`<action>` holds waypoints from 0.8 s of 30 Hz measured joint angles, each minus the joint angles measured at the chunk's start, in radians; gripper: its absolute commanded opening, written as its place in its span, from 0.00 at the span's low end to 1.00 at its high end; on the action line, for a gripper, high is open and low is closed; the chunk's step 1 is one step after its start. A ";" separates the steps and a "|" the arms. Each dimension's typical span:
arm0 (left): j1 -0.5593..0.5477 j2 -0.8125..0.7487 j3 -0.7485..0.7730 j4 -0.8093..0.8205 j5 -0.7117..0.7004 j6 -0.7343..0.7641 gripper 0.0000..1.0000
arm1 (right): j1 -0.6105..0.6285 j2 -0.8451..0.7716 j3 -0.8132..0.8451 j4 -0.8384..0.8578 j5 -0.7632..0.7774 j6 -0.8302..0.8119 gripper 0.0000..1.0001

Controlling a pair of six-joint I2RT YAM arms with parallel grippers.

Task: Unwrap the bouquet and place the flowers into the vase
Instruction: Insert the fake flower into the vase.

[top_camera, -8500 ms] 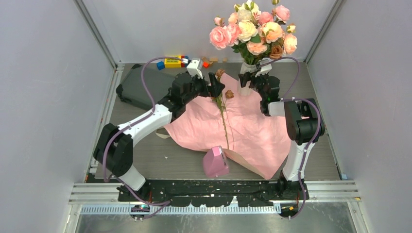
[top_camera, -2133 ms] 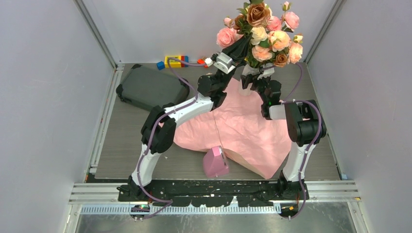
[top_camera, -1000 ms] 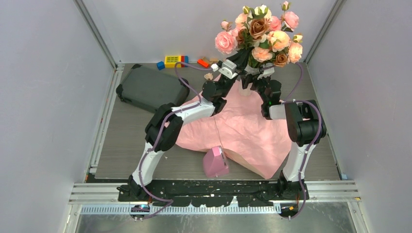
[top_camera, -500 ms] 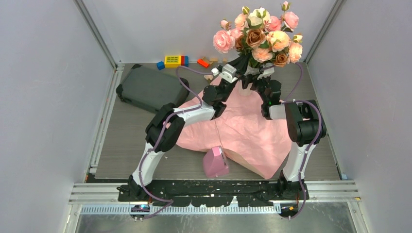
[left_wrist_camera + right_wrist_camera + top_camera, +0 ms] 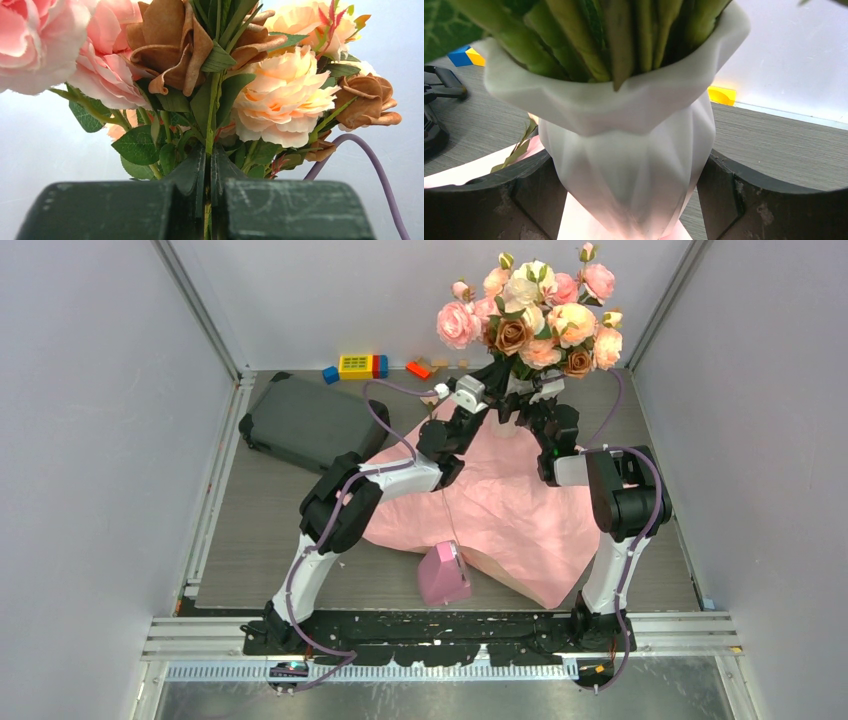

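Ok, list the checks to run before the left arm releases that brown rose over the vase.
1. Stem grip: the left fingers are shut on the stem of the brown rose: ok.
2. Vase hold: the right fingers bear on both sides of the vase: ok.
3. Vase upright on the wrapping paper: ok.
4. Lower end of the stem inside the vase: cannot tell, hidden below the left fingers.
5. Room left at the vase mouth: cannot tell, the green stems crowd it.
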 measured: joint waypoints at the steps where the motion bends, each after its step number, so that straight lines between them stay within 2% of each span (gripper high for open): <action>1: -0.001 0.000 -0.002 0.000 -0.003 -0.002 0.00 | 0.000 0.000 0.000 0.000 0.000 0.000 0.00; 22: -0.008 0.000 -0.018 -0.021 -0.015 -0.008 0.00 | 0.000 0.000 0.004 -0.007 0.000 0.000 0.00; 24: -0.011 0.000 -0.020 -0.021 -0.015 -0.006 0.02 | 0.000 0.000 0.004 -0.007 0.000 0.000 0.00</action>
